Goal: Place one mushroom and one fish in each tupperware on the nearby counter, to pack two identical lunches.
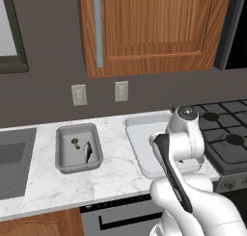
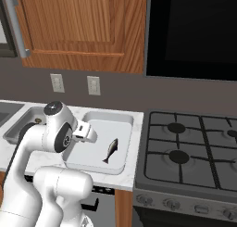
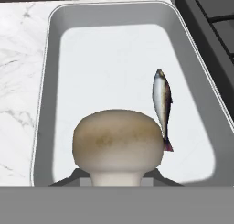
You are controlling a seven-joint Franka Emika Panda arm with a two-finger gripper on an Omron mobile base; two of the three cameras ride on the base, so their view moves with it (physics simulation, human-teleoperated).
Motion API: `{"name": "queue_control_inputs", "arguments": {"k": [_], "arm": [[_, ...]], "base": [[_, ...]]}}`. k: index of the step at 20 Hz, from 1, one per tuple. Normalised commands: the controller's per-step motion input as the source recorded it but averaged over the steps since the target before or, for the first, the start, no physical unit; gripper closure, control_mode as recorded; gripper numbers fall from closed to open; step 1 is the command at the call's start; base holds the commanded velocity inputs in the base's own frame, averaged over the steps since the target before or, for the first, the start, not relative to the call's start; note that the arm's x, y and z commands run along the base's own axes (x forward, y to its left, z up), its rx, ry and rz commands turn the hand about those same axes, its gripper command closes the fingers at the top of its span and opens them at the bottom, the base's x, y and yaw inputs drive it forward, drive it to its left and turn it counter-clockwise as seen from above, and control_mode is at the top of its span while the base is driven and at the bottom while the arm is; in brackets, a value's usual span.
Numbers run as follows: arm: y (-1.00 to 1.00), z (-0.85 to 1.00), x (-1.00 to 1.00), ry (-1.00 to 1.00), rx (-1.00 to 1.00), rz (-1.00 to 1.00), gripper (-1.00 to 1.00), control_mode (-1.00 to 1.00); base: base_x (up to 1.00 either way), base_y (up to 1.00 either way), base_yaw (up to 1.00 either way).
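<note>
My gripper [image 3: 116, 179] is shut on a beige mushroom [image 3: 118, 138], stem down between the dark fingertips. It hangs over the near end of the larger, paler tupperware [image 3: 114, 58] [image 1: 140, 150] [image 2: 99, 129]. One silvery fish [image 3: 162, 104] [image 2: 110, 150] lies in that tub, right of the held mushroom in the hand view. To the left on the white marble counter [image 1: 48, 187] stands the smaller, darker tupperware [image 1: 62, 160], holding a small mushroom [image 1: 75, 143] and a fish [image 1: 88, 151]. My arm covers part of the pale tub in the left base view.
A black gas stovetop [image 2: 194, 147] [image 1: 226, 138] borders the pale tub on the right. A steel sink [image 1: 12, 158] is set into the counter at the far left. A wooden wall cabinet [image 1: 144, 28] hangs above, with two wall outlets below it.
</note>
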Motion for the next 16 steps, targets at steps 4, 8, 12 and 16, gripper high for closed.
{"name": "queue_control_inputs", "arguments": {"k": [4,8,12,16], "arm": [[-0.03,-0.38,0.24,0.00,0.00,0.00,1.00,-1.00],[0.00,-0.35,0.23,0.00,0.00,0.00,1.00,-1.00],[0.00,-0.31,0.29,0.00,0.00,0.00,1.00,-1.00],[0.00,-0.29,0.29,0.00,0.00,0.00,1.00,-1.00]], "base": [[0.00,0.00,0.00],[0.00,0.00,0.00],[0.00,0.00,0.00],[0.00,0.00,0.00]]}}
